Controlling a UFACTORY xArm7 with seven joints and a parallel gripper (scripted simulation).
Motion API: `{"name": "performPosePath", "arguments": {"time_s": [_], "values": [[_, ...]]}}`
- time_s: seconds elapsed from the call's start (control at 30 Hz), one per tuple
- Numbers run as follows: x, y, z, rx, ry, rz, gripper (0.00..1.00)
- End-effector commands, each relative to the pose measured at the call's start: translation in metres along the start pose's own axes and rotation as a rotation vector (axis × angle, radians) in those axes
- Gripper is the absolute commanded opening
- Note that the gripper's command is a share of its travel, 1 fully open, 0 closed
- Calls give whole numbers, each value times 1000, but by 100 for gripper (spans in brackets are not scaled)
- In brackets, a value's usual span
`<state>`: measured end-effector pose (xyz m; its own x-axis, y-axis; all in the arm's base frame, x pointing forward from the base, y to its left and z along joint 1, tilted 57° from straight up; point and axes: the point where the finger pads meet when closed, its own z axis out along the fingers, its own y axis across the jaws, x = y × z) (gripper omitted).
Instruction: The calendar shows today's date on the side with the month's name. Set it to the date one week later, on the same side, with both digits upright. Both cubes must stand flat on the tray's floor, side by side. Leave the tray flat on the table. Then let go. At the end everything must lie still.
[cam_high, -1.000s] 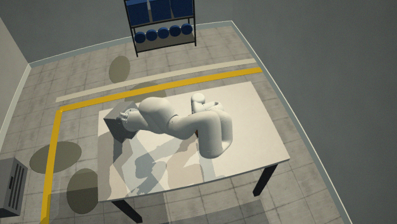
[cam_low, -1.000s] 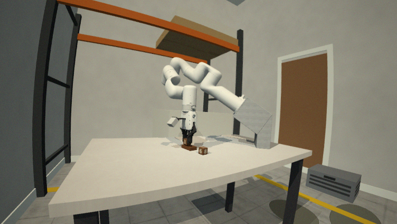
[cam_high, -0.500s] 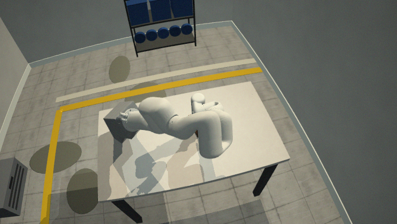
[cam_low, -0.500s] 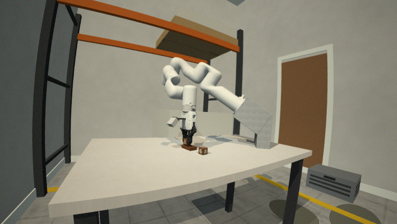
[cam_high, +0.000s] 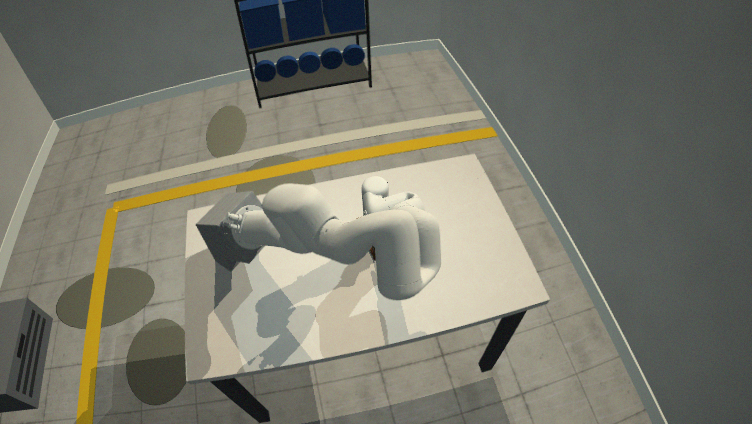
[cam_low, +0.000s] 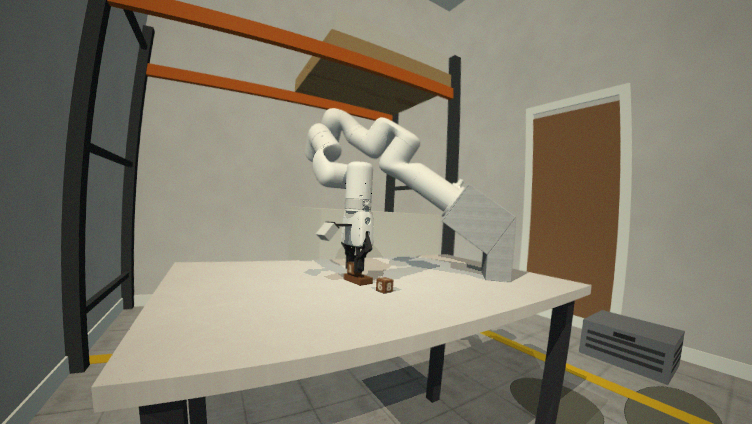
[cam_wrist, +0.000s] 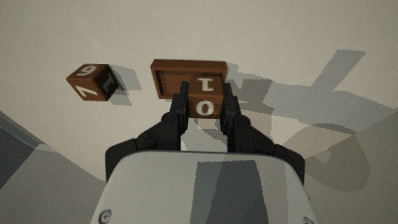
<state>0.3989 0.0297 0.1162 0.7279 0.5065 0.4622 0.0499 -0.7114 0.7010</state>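
I keep the gripper (cam_wrist: 204, 107) pointing straight down over the tray (cam_wrist: 165, 80), and its fingers are clenched on one brown cube (cam_wrist: 204, 106). The cube sits between the two black fingers with a white 0 on the face toward the wrist camera and a 1 on the face next to it. From the wrist view the cube is over the right part of the tray; from the exterior view it is low, at the tray or just above it, but I cannot tell if it already stands on the floor of the tray.

I hold it from above by two opposite sides because so the cube stays square and can go down flat, beside the free place on the left of the tray.

The other cube (cam_wrist: 92, 81) lies on the table (cam_low: 221, 316), outside the tray, a little apart to its left in the wrist view. It shows 9 or 6, a 7, and one more digit I cannot read well. In the exterior view the same cube (cam_low: 384, 284) shows a 6 and perhaps an 8.

The side with the month's name I cannot see here, so I cannot check which digit faces it. My judgement: this cube must first be set flat, then the loose cube must come into the empty place.
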Motion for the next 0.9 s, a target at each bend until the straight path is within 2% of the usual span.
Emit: {"name": "performPosePath", "arguments": {"time_s": [0.0,0.87], "values": [[1,-1,1,1,2,-1,29],[1,-1,9,1,2,-1,29]]}}
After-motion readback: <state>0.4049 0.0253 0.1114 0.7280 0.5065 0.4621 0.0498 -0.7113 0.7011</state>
